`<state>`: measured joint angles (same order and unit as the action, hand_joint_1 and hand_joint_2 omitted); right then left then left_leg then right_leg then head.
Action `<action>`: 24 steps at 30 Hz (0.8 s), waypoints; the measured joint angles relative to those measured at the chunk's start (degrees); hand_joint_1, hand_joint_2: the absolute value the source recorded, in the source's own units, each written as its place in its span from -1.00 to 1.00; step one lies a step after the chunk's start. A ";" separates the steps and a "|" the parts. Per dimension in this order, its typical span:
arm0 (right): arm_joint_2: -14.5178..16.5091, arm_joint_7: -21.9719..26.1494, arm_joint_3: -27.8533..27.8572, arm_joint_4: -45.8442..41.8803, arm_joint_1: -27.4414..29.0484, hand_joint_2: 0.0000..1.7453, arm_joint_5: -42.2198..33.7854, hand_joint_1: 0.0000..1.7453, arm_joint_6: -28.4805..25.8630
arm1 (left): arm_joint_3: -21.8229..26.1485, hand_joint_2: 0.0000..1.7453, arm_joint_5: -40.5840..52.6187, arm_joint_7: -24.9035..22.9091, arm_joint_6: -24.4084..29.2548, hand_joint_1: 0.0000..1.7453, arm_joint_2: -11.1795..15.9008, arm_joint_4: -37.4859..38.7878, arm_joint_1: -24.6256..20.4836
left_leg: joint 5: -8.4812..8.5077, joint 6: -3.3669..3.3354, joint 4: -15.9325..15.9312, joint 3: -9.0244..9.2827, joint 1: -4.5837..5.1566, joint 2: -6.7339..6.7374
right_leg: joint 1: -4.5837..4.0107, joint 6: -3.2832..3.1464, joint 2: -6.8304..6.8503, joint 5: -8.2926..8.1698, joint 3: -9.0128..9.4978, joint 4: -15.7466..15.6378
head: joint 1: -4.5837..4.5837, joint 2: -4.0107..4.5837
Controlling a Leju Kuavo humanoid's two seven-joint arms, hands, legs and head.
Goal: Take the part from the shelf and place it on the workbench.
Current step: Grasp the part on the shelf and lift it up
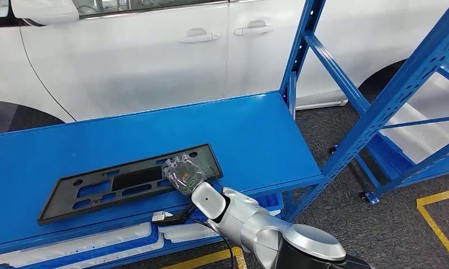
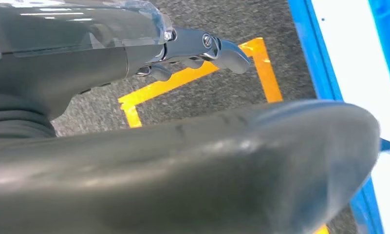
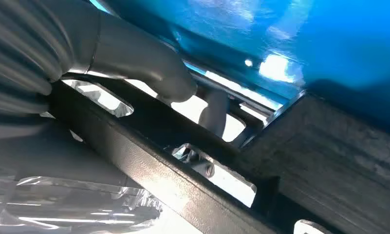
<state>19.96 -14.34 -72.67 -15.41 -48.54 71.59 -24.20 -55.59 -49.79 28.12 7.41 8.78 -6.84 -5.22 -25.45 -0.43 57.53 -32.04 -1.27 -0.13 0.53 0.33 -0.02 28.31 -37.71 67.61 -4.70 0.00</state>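
Note:
The part is a long black plastic frame [image 1: 115, 188] with several cutouts, held up over the blue bench top [image 1: 255, 129]. My right hand [image 1: 184, 174], under a clear cover, is at the frame's right end. In the right wrist view its thumb [image 3: 149, 68] presses on a bar of the black frame [image 3: 149, 161], and a dark finger [image 3: 214, 114] shows through a cutout from the other side, so it grips the frame. My left hand [image 2: 149, 63] hangs over the grey floor with nothing in it, its fingers [image 2: 222, 51] apart from the thumb.
A white car [image 1: 154, 56] stands close behind the bench. A blue rack [image 1: 379, 123] with slanted braces rises at the right. White trays [image 1: 87, 244] sit on a lower level under the bench front. Yellow floor tape [image 1: 435, 218] marks the grey carpet at the right.

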 joint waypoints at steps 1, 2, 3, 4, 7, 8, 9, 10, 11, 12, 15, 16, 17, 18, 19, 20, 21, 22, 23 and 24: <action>0.00 0.08 0.08 0.00 -0.06 1.00 0.08 1.00 -0.01 | 0.00 -1.00 0.00 0.27 -0.02 -1.00 0.00 0.00 -0.03 | -0.02 0.07 0.00 0.04 0.00 -0.01 | -0.01 -0.17 0.01 -0.89 1.31 -2.42 | 0.01 0.00; 0.00 0.18 0.16 0.01 -0.05 1.00 0.16 1.00 0.00 | -0.01 -1.00 0.00 0.56 -0.04 -1.00 -0.01 0.00 -0.07 | -0.05 0.22 0.04 0.01 0.09 -0.06 | -0.13 -0.29 0.01 -1.14 2.11 -4.09 | 0.01 0.00; 0.00 0.31 0.32 0.05 0.00 1.00 0.36 1.00 -0.08 | -0.01 -1.00 0.00 1.22 -0.09 -1.00 -0.01 0.00 -0.14 | -0.05 0.53 0.07 -0.02 0.18 -0.13 | -0.25 -0.55 0.01 -2.02 3.52 -7.02 | 0.02 0.00; 0.00 0.43 0.50 0.09 0.06 1.00 0.58 1.00 -0.14 | -0.01 -1.00 0.00 1.88 -0.11 -1.00 -0.01 0.00 -0.19 | -0.04 0.88 0.07 -0.09 0.26 -0.19 | -0.40 -0.79 0.00 -2.28 4.20 -8.59 | 0.02 0.00; 0.00 0.55 1.04 0.19 0.16 1.00 1.22 1.00 -0.30 | -0.01 -1.00 0.00 3.82 -0.06 -1.00 -0.01 0.00 -0.32 | -0.03 2.02 -0.11 -0.13 0.17 -0.23 | -0.51 -1.70 -0.01 -2.53 4.30 -9.46 | 0.00 0.00; 0.00 0.62 1.21 0.22 0.13 1.00 1.40 1.00 -0.31 | -0.01 -1.00 0.01 4.38 0.03 -1.00 -0.01 0.00 -0.39 | -0.61 2.27 0.52 -0.38 0.09 -0.20 | -0.42 -2.06 0.05 -2.74 4.43 -9.78 | 0.00 0.00; 0.00 0.73 1.42 0.26 0.11 1.00 1.58 1.00 -0.30 | -0.01 -1.00 0.01 4.89 0.15 -1.00 -0.01 0.00 -0.46 | -1.81 2.44 2.24 -1.12 0.02 -0.17 | -0.29 -2.40 0.15 -2.94 4.53 -10.09 | 0.00 0.00; 0.00 0.87 1.67 0.30 0.11 1.00 1.75 1.00 -0.30 | -0.01 -0.50 0.02 5.37 0.25 -1.00 -0.01 0.00 -0.52 | -3.58 2.54 5.21 -2.44 -0.03 -0.15 | -0.29 -2.63 0.25 -3.06 4.56 -10.24 | 0.00 0.00; 0.00 1.01 1.92 0.34 0.11 1.00 1.91 1.00 -0.29 | -0.01 0.00 0.02 5.81 0.32 -1.00 0.00 0.00 -0.57 | -5.56 2.62 9.04 -4.17 -0.05 -0.14 | -0.37 -2.78 0.28 -3.07 4.49 -10.26 | 0.00 0.00; 0.00 1.11 2.17 0.37 0.14 1.00 2.11 1.00 -0.29 | -0.01 0.50 0.02 6.23 0.35 -1.00 0.01 0.00 -0.57 | -7.10 2.72 12.77 -5.85 -0.06 -0.14 | -0.44 -2.88 0.30 -3.06 4.43 -10.25 | 0.00 0.00; 0.00 1.37 2.77 0.44 0.19 1.00 2.59 1.00 -0.36 | -0.01 1.00 0.02 7.20 0.23 -1.00 0.03 0.00 -0.55 | -5.80 2.93 14.01 -6.23 -0.10 -0.11 | -0.51 -2.86 0.23 -3.00 4.48 -10.15 | 0.00 0.00; 0.00 1.50 3.05 0.46 0.18 1.00 2.64 1.00 -0.50 | 0.01 1.00 0.01 7.39 0.13 -1.00 0.05 0.00 -0.58 | -3.77 2.93 10.57 -4.52 -0.15 -0.10 | -0.48 -2.76 0.19 -2.93 4.55 -10.04 | 0.00 0.00; 0.00 1.70 3.35 0.48 0.13 1.00 2.63 1.00 -0.80 | 0.05 1.00 0.01 7.50 0.01 -1.00 0.08 0.00 -0.67 | -2.11 2.86 6.67 -2.66 -0.17 -0.09 | -0.53 -2.59 0.14 -2.82 4.55 -9.85 | 0.00 0.00; 0.00 1.96 3.73 0.49 0.04 1.00 2.56 1.00 -1.30 | 0.13 1.00 0.01 7.50 -0.12 -1.00 0.10 0.00 -0.80 | -1.06 2.63 3.37 -1.10 -0.12 -0.14 | -0.62 -2.34 0.04 -2.71 4.42 -9.58 | 0.00 0.00; 0.00 2.23 4.15 0.49 -0.07 1.00 2.43 1.00 -1.91 | 0.22 1.00 0.01 7.38 -0.24 -1.00 0.11 0.00 -0.91 | -0.63 2.35 1.34 -0.23 -0.03 -0.17 | -0.72 -2.05 -0.03 -2.67 4.23 -9.35 | 0.01 0.00; 0.00 2.65 4.62 0.50 -0.17 1.00 2.17 1.00 -2.72 | 0.34 1.00 0.01 7.16 -0.36 -1.00 0.12 0.00 -0.99 | -0.73 2.01 0.55 0.00 0.10 -0.22 | -0.81 -1.75 -0.10 -2.71 4.00 -9.20 | 0.01 0.00; 0.00 3.22 5.17 0.50 -0.24 1.00 1.74 1.00 -3.74 | 0.47 1.00 0.01 6.90 -0.48 -1.00 0.11 0.00 -1.03 | -0.71 1.62 0.38 -0.05 0.17 -0.27 | -0.83 -1.46 -0.15 -2.80 3.81 -9.14 | 0.01 0.00; -0.01 3.97 5.78 0.50 -0.27 1.00 1.20 1.00 -4.89 | 0.59 1.00 0.00 6.68 -0.61 -1.00 0.10 0.00 -1.02 | -0.55 1.29 0.34 -0.17 0.06 -0.22 | -0.79 -1.16 -0.14 -2.77 3.68 -9.07 | 0.00 0.00; -0.01 5.10 6.75 0.46 -0.31 1.00 0.49 1.00 -6.45 | 0.79 1.00 0.00 6.53 -0.76 -1.00 0.06 0.00 -1.03 | -0.39 0.93 0.25 -0.22 -0.06 -0.21 | -0.76 -0.85 -0.14 -2.31 3.36 -8.47 | 0.01 0.00; -0.02 6.26 7.94 0.39 -0.36 1.00 -0.14 1.00 -8.01 | 1.03 1.00 0.00 6.46 -0.89 -1.00 0.02 0.00 -1.05 | -0.23 0.61 0.13 -0.26 -0.19 -0.17 | -0.72 -0.56 -0.13 -1.30 2.64 -6.98 | 0.01 0.00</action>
<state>19.94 -8.08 -64.74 -15.02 -48.91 71.45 -32.21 -54.56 -49.79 34.58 6.52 8.80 -6.84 -6.28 -25.68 0.18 57.66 -32.30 -1.46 -0.30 -0.19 -0.23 -0.15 27.01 -35.07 60.63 -4.69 0.00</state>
